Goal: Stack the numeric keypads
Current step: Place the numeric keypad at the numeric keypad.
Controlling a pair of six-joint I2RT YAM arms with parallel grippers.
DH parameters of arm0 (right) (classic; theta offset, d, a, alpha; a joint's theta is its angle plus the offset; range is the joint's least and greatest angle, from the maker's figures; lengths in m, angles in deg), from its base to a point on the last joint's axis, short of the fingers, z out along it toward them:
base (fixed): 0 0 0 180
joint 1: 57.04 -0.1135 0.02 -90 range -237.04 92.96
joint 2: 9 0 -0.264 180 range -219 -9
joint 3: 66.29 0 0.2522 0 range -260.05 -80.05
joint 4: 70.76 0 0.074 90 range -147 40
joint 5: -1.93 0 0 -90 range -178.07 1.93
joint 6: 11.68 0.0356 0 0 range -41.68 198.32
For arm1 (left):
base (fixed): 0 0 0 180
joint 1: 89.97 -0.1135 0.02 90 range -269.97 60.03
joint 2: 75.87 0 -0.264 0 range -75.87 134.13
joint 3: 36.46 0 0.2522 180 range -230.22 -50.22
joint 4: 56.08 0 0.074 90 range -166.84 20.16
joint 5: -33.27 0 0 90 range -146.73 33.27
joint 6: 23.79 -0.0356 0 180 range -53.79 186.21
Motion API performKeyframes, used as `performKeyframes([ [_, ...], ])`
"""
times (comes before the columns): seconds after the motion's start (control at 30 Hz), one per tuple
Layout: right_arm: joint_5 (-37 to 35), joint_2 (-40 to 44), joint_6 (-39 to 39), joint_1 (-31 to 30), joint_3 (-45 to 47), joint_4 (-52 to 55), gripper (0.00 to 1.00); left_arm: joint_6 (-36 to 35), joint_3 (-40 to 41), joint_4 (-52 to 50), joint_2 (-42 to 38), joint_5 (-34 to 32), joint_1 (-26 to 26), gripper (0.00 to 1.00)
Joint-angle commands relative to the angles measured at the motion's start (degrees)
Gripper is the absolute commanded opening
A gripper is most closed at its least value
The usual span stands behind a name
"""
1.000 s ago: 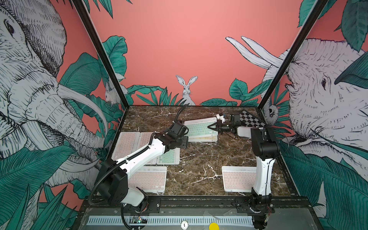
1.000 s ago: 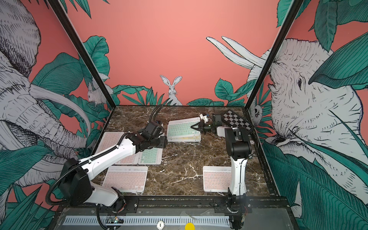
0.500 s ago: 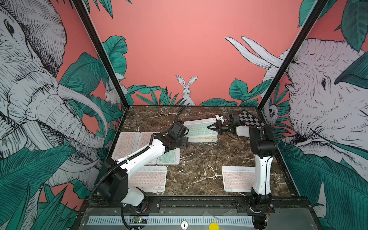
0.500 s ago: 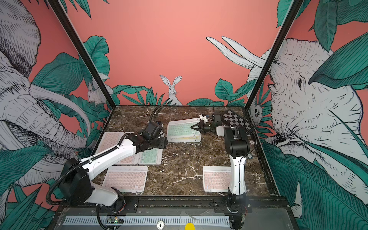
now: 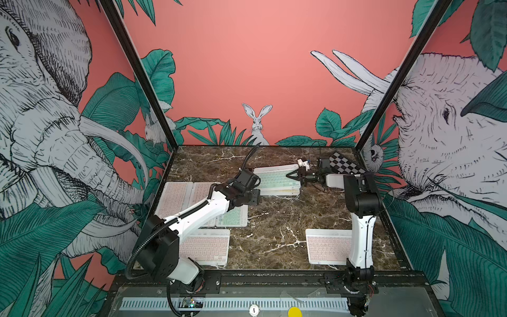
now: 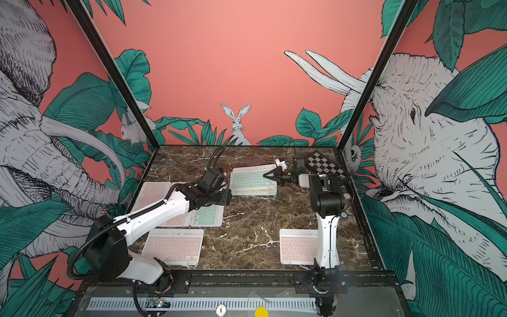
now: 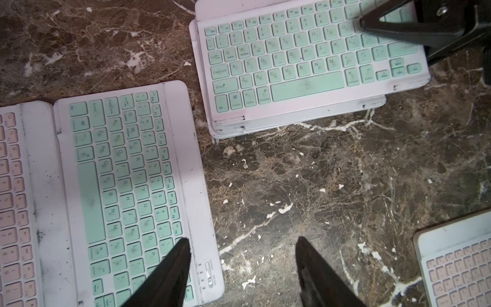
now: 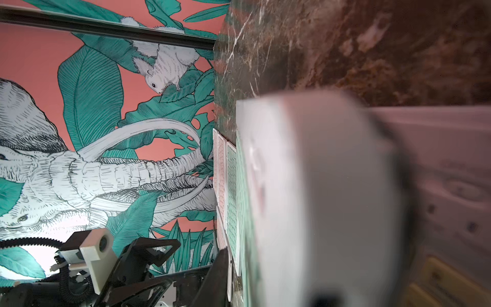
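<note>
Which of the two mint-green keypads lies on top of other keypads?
The far mint-green keypad, under the right tool; the near mint-green keypad lies directly on the table beside pink keypads.

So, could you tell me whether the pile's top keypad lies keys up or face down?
Keys up: the top keypad shows its mint-green keys in the left wrist view and both top views.

Brown marble surface [image 5: 274,216], white veins running through it. Mint-green keys in a white frame on the stack's top keypad [image 5: 275,178], mint again on a second keypad [image 7: 127,186], pink keys on the front keypads [image 5: 205,247]. Black-and-white checkered board [image 5: 346,166], coral walls [image 5: 247,68] with green leaves.
</note>
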Motion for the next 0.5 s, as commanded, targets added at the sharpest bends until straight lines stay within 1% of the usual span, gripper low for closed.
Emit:
performKeyframes([
  [0.0,0.1,-0.8,-1.8,0.6,-2.1,0.7,0.27,0.1,0.7,0.5,0.1,0.4,-0.2,0.65],
  [0.17,-0.7,-0.4,-3.0,1.6,-2.5,3.1,0.32,0.0,0.7,0.5,0.3,0.5,-0.2,0.65],
  [0.4,-5.1,1.0,-13.8,1.9,-5.8,18.6,0.35,-0.1,0.8,0.9,0.4,0.5,-0.2,0.65],
  [0.47,-6.7,1.6,-15.2,1.9,-6.0,20.2,0.36,-0.1,0.8,1.1,0.5,0.7,-0.2,0.65],
])
